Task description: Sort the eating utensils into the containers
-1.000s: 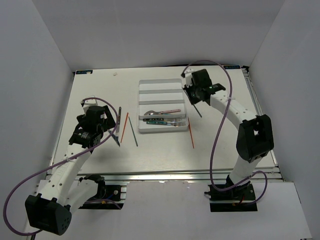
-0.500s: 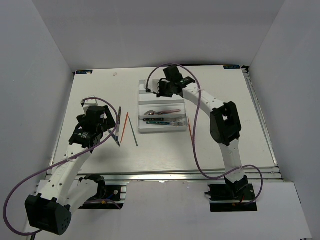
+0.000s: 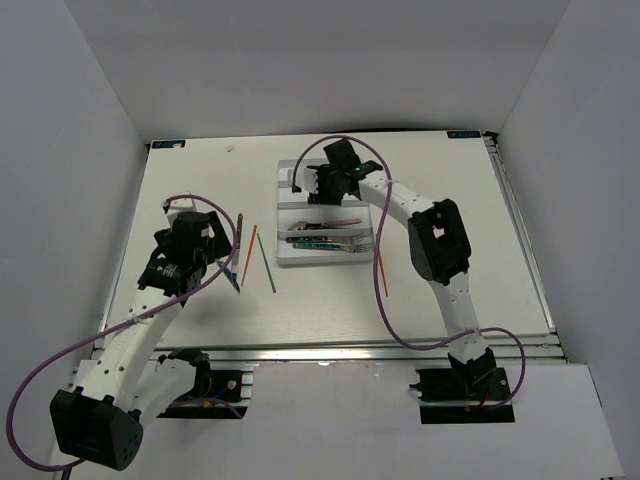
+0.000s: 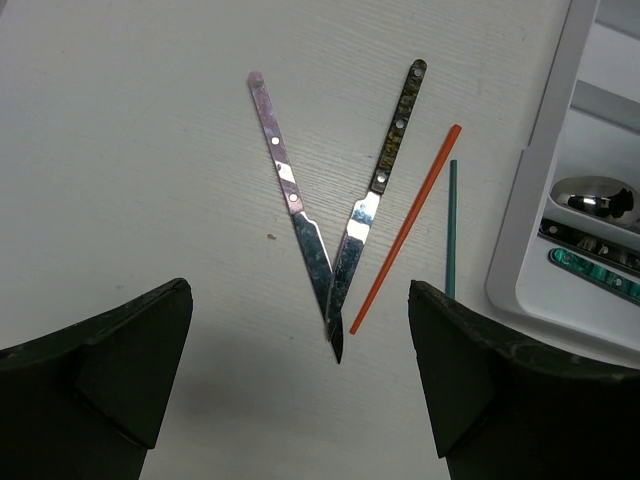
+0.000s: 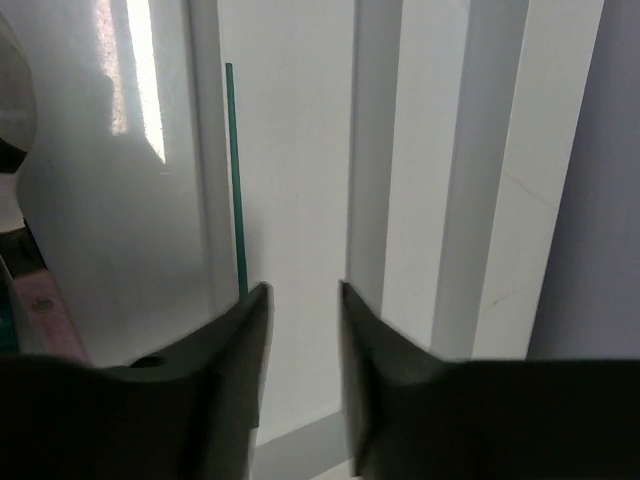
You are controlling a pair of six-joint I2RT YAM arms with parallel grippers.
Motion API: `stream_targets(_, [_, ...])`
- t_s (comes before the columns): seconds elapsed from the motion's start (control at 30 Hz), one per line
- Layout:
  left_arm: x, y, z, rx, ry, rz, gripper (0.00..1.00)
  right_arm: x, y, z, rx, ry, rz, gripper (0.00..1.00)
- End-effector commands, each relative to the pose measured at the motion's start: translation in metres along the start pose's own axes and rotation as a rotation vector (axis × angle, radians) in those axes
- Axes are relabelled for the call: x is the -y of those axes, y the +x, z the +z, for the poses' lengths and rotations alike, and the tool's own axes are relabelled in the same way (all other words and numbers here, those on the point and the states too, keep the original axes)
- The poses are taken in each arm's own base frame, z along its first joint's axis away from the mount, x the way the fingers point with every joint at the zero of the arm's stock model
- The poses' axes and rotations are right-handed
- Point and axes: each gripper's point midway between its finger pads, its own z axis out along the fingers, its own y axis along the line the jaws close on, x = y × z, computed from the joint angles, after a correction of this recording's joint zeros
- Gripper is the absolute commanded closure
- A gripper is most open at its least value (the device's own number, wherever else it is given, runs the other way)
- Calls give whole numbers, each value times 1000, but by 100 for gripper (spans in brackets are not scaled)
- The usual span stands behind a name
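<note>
Two knives lie tip to tip in a V on the table, one purple-handled (image 4: 280, 160) and one dark-handled (image 4: 392, 140). An orange-red chopstick (image 4: 405, 245) and a dark teal chopstick (image 4: 451, 230) lie beside them. My left gripper (image 4: 300, 370) hovers open over the knife tips, holding nothing. The white tray (image 3: 322, 263) holds a spoon (image 3: 300, 227), a pink-handled piece (image 3: 338, 222) and a fork (image 3: 350, 244) in its near containers. My right gripper (image 5: 303, 300) is open low inside a middle container. A teal chopstick (image 5: 235, 180) lies there along the divider, beside the left finger.
Another orange-red chopstick (image 3: 383, 268) lies on the table just right of the tray. The tray's edge (image 4: 560, 150) shows at the right of the left wrist view. White walls enclose the table on three sides.
My right arm swung left from beside the tray to over its middle compartments, carrying a dark chopstick. Its jaws then opened, and the chopstick now lies in the tray. The left arm stayed still.
</note>
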Motion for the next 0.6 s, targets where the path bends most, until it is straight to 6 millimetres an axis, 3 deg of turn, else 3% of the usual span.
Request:
stream_targets(0.0, [4,-7,-3,21,23,0,2,42,-36,-45,97,129,1,11])
stream_targets(0.07, [7,-9,-5,24,35,3,2,57,-48,-63,148,183,50,10])
stream_targets(0.1, [10,-10,-5,21,50,4,2,72,-58,-85,171,242,73,11])
stream_targets(0.13, [15,-14,-8,15,71,-4,2,71,-60,-93,186,265,180,11])
stream_targets(0.17, [21,-12,-3,-20,73,-16,2,96,-62,-112,194,396,256,11])
stream_targets(0.2, [28,-8,-2,-63,87,-12,2,116,-69,-148,221,517,359,11])
stream_targets(0.23, [43,-19,-5,-68,121,-18,2,121,-63,-162,223,599,488,11])
stream_targets(0.27, [50,-6,6,-138,87,-4,2,143,-52,-207,249,824,786,11])
stream_targets(0.3, [61,-3,7,-154,87,18,2,139,-43,-220,243,879,935,11])
stream_targets(0.33, [69,-14,8,-142,76,16,2,127,-47,-224,256,825,1027,11])
stream_targets(0.37, [77,-10,12,-164,70,7,2,98,-44,-218,196,717,1091,11])
stream_targets(0.4, [85,4,23,-211,51,30,2,89,-52,-238,219,694,1134,11])
stream_targets(0.43, [90,8,27,-225,45,27,2,77,-55,-243,231,664,1172,11])
stream_targets(0.47, [95,11,31,-239,40,0,3,42,-39,-227,172,605,1228,11])
stream_targets(0.5, [102,22,38,-271,42,6,6,31,-43,-249,211,618,1295,11])
stream_targets(0.53, [107,28,39,-289,54,2,9,16,-38,-251,203,613,1331,11])
stream_targets(0.57, [112,36,39,-310,64,-11,14,-19,-18,-238,124,586,1365,11])
